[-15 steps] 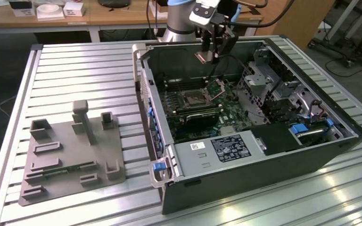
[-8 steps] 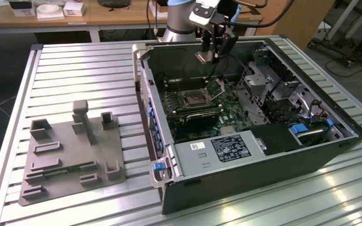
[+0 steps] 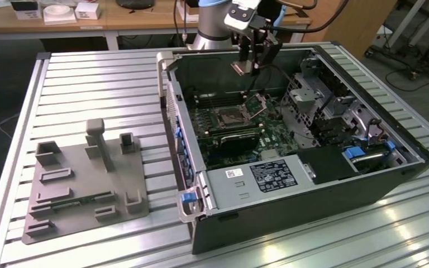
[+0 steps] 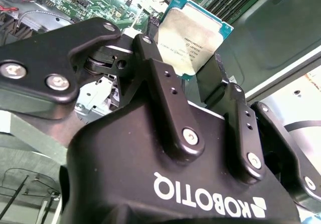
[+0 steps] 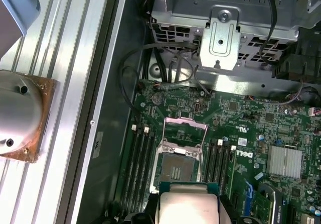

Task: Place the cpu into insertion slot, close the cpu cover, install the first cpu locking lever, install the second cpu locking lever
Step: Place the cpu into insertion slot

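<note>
Since the hand (image 4: pixel 184 62) is clamped on the cpu (image 4: pixel 193 33), grip first: the fingers (image 4: pixel 168 88) pinch it at two opposite edges, metal lid towards the second wrist view, green rim showing past the tips. My read: light, stiff and flat, but fragile on the contact side. The lid is smooth, so a loose pinch could let it slip. Edges are the right place to hold it, never the faces. It looks a bit skewed between the pads in that view; can't tell if it's truly tilted. Past it, in the first wrist view, the slot (image 5: pixel 176 170) sits open on the green board (image 5: pixel 241 118), well apart from the cpu, no contact. I'd judge the cpu hangs above it, slightly off-centre. Cover (image 5: pixel 185 122) is swung up off the slot, standing open on its hinge edge. Memory slots (image 5: pixel 143 158) flank both sides. Further out, the case (image 3: pixel 296 223) lies open on the slatted worktop (image 3: pixel 95 84), with a grey fixture (image 3: pixel 87 184) beside it at the exterior view's left.
</note>
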`<state>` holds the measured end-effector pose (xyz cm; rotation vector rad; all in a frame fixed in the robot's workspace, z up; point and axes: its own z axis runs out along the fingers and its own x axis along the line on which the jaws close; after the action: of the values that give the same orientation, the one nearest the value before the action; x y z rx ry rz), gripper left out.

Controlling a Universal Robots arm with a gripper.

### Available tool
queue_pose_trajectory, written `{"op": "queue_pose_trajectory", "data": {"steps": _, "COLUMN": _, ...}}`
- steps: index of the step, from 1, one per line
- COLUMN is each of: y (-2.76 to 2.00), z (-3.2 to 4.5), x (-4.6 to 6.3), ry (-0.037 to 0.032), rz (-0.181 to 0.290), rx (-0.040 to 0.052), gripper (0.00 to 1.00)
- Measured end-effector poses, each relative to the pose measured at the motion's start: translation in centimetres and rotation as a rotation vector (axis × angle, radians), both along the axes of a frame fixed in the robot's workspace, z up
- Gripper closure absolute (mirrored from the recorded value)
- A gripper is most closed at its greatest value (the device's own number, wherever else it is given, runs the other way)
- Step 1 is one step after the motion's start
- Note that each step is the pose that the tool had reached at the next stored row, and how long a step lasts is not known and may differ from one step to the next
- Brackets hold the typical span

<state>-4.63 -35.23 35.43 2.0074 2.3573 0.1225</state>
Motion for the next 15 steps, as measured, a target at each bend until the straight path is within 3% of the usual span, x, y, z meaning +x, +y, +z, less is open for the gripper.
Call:
{"op": "queue_pose_trajectory", "data": {"steps": 5, "y": 0.17, "z": -0.87, "x": 0.0, "ry": 0.0003, "rz": -0.042, "rx": -0.0003, "gripper": 0.46}}
{"op": "queue_pose_trajectory", "data": {"steps": 13, "y": 1.16, "z": -2.65, "x": 0.0, "ry": 0.0008, "rz": -0.084, "rx": -0.0001, "gripper": 0.46}}
{"op": "queue_pose_trajectory", "data": {"steps": 15, "y": 1.25, "z": -2.99, "x": 0.0, "ry": 0.0048, "rz": -0.087, "rx": -0.0004, "gripper": 0.46}}
